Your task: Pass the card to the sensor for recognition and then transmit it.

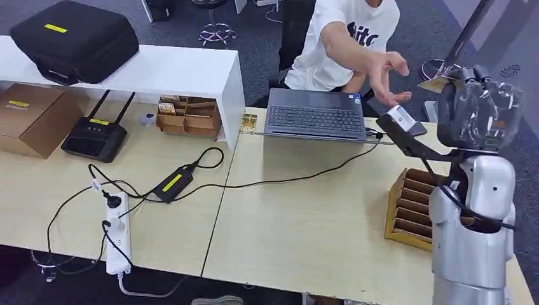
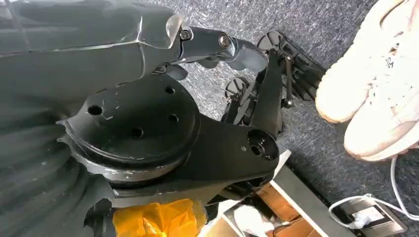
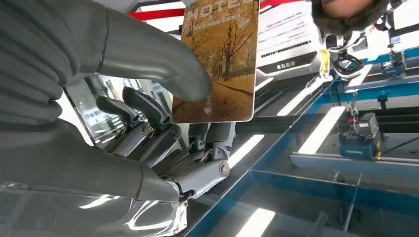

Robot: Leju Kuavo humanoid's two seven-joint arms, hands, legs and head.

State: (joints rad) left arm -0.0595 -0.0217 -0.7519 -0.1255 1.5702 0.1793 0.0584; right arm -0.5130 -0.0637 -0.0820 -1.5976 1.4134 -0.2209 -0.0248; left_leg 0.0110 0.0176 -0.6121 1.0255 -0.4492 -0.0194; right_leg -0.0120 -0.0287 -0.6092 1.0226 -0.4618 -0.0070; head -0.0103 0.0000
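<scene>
right hand [image 3: 148, 113], raised beside the head camera, pinching a brown autumn-tree printed card [image 3: 222, 59] between thick grey thumb and darker fingers, face kept clear, likely for reading and hand-over. just beyond, person's outstretched hand [image 1: 388, 79] above the small white sensor on its black arm [image 1: 399, 117]. left hand [image 2: 267, 94] hanging low over carpet, holding nothing.

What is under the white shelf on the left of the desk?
Under the white shelf sit a cardboard box, a black router and a wooden card holder. The shelf top covers whatever lies further back.
</scene>
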